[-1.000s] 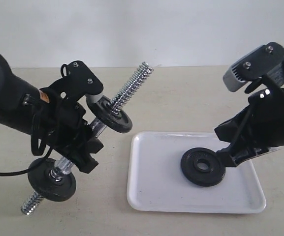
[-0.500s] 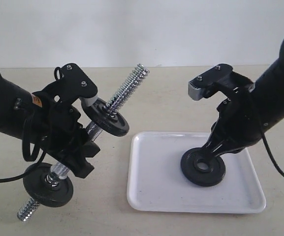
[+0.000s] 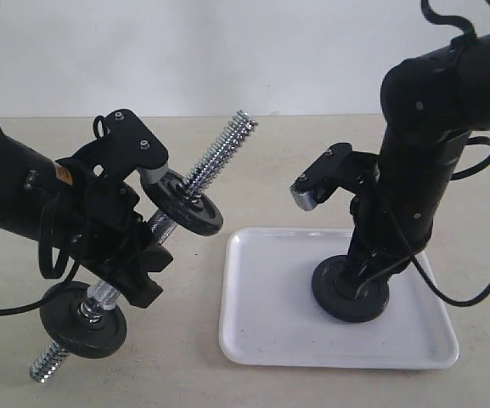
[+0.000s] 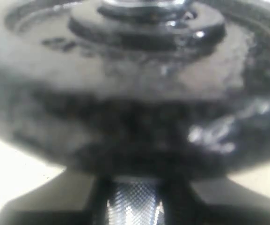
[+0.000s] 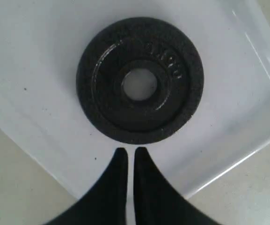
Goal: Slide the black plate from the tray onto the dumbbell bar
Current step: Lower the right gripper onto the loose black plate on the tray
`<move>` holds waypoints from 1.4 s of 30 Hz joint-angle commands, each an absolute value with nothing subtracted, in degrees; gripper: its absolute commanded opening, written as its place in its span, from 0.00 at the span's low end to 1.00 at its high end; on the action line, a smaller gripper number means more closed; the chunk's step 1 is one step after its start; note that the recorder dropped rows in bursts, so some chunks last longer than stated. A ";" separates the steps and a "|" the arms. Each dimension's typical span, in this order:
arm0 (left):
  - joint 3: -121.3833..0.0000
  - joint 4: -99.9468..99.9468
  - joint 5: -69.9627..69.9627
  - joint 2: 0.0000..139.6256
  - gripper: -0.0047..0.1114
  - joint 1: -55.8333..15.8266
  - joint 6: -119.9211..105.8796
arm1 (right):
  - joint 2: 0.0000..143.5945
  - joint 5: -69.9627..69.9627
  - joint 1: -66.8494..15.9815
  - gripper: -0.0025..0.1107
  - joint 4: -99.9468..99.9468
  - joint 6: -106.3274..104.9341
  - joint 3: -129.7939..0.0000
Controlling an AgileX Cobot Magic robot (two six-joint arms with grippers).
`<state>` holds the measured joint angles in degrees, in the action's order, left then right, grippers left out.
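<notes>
The black plate (image 3: 334,289) (image 5: 102,93) lies flat in the white tray (image 3: 261,331) (image 5: 41,61), right of its middle. My right gripper (image 3: 357,269) (image 5: 130,151) points straight down at the plate's edge; it is shut and holds nothing, its tips just beside the rim. My left gripper (image 3: 136,265) (image 4: 134,214) is shut on the knurled middle of the dumbbell bar (image 3: 219,157) (image 4: 134,199), holding it tilted over the table left of the tray. Two like discs sit on the bar, one high (image 3: 189,208) and one low (image 3: 87,319). A disc (image 4: 135,93) fills the left wrist view.
The bar's free threaded end (image 3: 240,126) points up and to the right, toward the back of the table. The tray's rim (image 3: 228,280) lies just right of the left arm. A black cable (image 3: 7,308) hangs from the left arm above the beige table.
The right arm has swung in from the right and now stands upright over the black plate. The left arm shifted the bar slightly, then held still.
</notes>
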<state>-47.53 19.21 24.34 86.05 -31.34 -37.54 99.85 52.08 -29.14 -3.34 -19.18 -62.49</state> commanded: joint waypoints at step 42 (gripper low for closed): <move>-49.19 21.64 16.77 82.67 0.08 -31.23 -37.05 | 101.20 41.82 -29.25 0.95 -2.31 -15.88 -63.62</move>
<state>-47.53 19.21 24.34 86.05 -31.34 -37.54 101.41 41.62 -29.18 -3.21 -16.91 -63.32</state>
